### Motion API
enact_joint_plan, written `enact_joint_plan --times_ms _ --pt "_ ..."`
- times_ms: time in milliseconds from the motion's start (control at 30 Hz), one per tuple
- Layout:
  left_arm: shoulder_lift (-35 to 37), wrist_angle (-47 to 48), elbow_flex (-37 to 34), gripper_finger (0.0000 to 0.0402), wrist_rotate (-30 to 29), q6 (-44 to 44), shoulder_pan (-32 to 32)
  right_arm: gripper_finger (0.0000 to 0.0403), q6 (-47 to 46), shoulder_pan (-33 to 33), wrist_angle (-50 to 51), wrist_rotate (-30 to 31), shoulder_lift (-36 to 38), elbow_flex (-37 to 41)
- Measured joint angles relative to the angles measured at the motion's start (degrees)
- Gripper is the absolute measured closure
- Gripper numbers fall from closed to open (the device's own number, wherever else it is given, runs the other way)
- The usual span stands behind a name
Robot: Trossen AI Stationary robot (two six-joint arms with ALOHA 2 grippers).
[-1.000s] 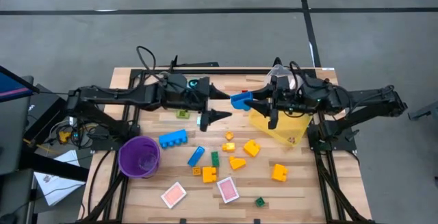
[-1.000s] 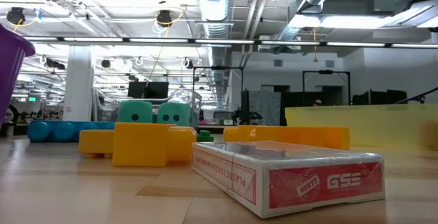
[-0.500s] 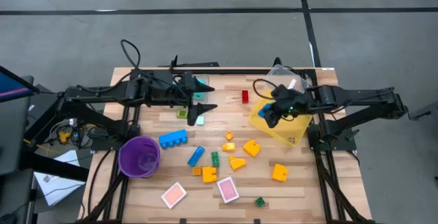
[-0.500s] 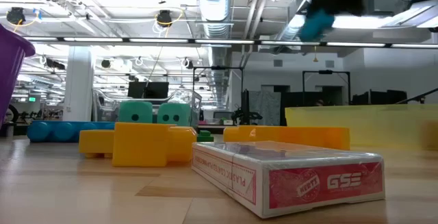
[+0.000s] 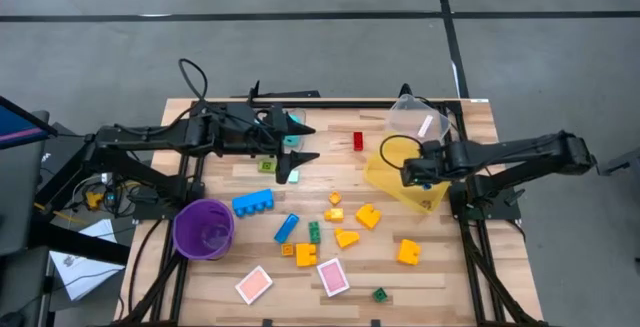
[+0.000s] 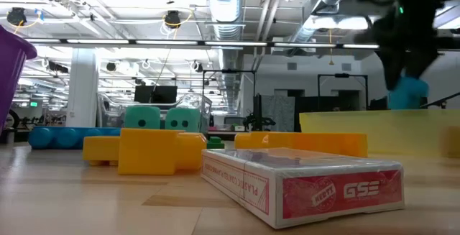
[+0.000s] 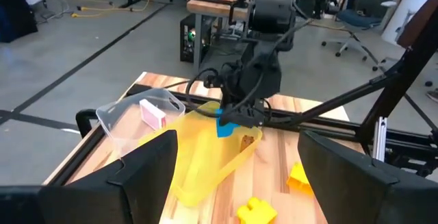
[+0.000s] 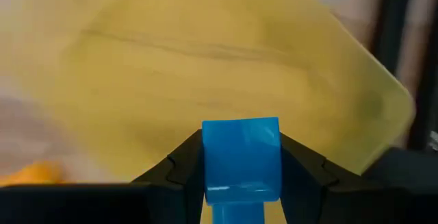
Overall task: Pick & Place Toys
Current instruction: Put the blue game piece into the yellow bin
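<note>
My right gripper (image 5: 409, 176) is shut on a blue brick (image 8: 241, 157) and points down over the yellow bin (image 5: 426, 196). In the low view the brick (image 6: 410, 94) hangs at about the height of the bin's rim (image 6: 345, 117). My left gripper (image 5: 301, 143) is open and empty at the table's far middle, near two cyan dice (image 6: 164, 117). Blue (image 5: 253, 202), yellow (image 5: 367, 216), green and orange bricks and two pink cards (image 5: 333, 277) lie flat on the table's near half. A red brick (image 5: 358, 141) lies farther back. My right gripper pinches the blue brick by two opposite sides (image 8: 205, 157) between its two fingers. The fingers come from above, pointing down. The brick is lifted clear and sticks out below the fingertips, over the yellow bin's open inside (image 7: 227, 129).
A purple cup (image 5: 204, 229) stands at the table's near left. A clear tub (image 5: 421, 123) with a pink card in it sits behind the yellow bin at the far right. In the low view a red card box (image 6: 309, 185) lies close to the camera.
My right gripper has carried the blue brick from the table's far middle toward the right edge, tipped to point down, and come down over the yellow bin. My left gripper has drawn back a little toward the left edge, staying open.
</note>
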State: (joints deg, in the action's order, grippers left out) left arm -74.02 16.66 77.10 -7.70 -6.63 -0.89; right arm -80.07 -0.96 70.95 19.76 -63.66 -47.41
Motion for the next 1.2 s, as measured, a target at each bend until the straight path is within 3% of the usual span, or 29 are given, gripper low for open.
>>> enact_joint_plan --times_ms 233,400,933,1200 --pt "-0.5 -1.18 0.0 0.0105 0.0 -0.05 -0.17 0.0272 -2.21 4.21 0.32 3.11 -0.07 7.63" --pt "-0.44 -1.46 0.0 0.0105 0.0 -0.24 -0.17 0.0272 7.52 5.69 -0.53 7.87 -0.07 9.26" --pt "-0.44 -1.51 0.0 0.0105 0.0 -2.58 -0.2 0.0272 32.84 7.16 -5.89 11.57 -0.07 9.37" --pt "-0.44 -1.48 0.0 0.0105 0.02 -4.33 -0.2 0.0272 25.95 7.65 -6.56 7.3 -0.07 15.11"
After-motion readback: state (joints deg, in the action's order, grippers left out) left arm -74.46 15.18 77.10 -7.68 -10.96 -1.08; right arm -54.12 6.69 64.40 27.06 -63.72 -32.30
